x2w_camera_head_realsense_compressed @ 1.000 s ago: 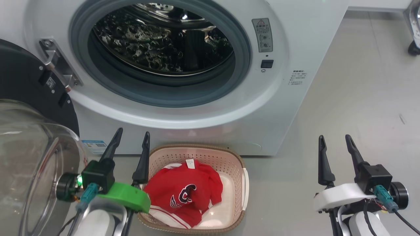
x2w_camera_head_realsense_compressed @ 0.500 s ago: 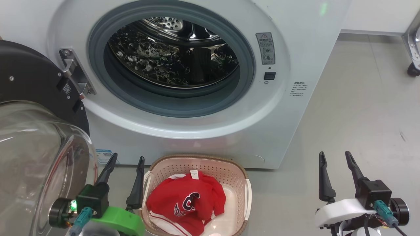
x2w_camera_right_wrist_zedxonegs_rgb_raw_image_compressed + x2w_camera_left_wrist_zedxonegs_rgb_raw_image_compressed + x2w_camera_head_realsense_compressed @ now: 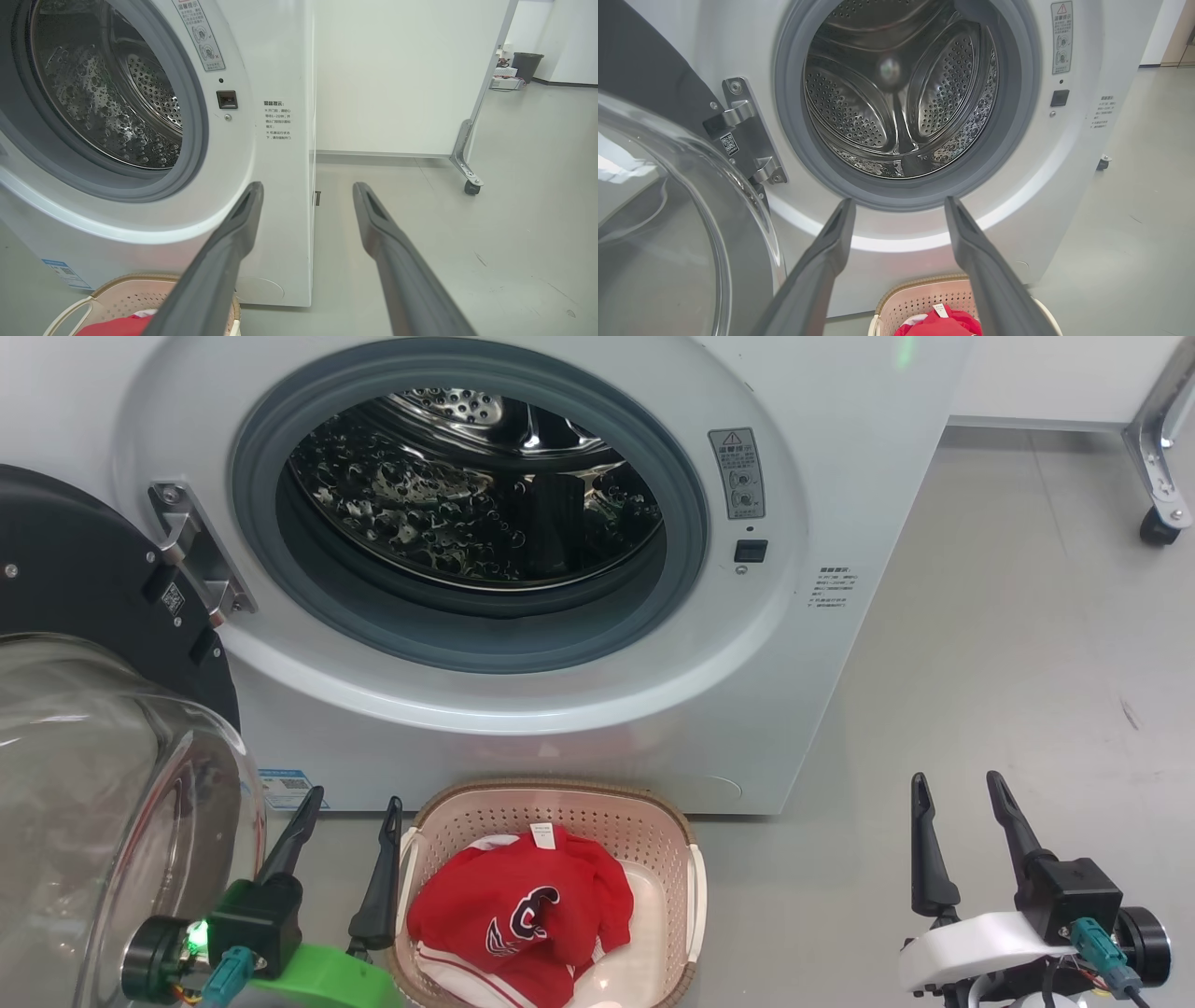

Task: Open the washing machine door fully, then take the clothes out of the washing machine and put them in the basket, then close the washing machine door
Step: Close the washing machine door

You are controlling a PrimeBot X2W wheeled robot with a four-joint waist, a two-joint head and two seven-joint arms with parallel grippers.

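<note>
The washing machine [image 3: 794, 644] shows an empty drum [image 3: 467, 504]; its door [image 3: 65, 569] hangs wide at the left (only shutting it seems left to do). The basket [image 3: 560, 793] below holds the clothes [image 3: 523, 905]. The left claw [image 3: 355, 795] and right claw [image 3: 957, 777] are released, grasping nothing. A push on the bulging glass [image 3: 93, 784] could slip, leaving the door unlatched.

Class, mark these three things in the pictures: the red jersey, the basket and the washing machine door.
red jersey [image 3: 457, 905]: head view, on the red fabric left of its logo.
basket [image 3: 607, 821]: head view, on its perforated back wall.
washing machine door [image 3: 84, 579]: head view, on its black inner face.
</note>
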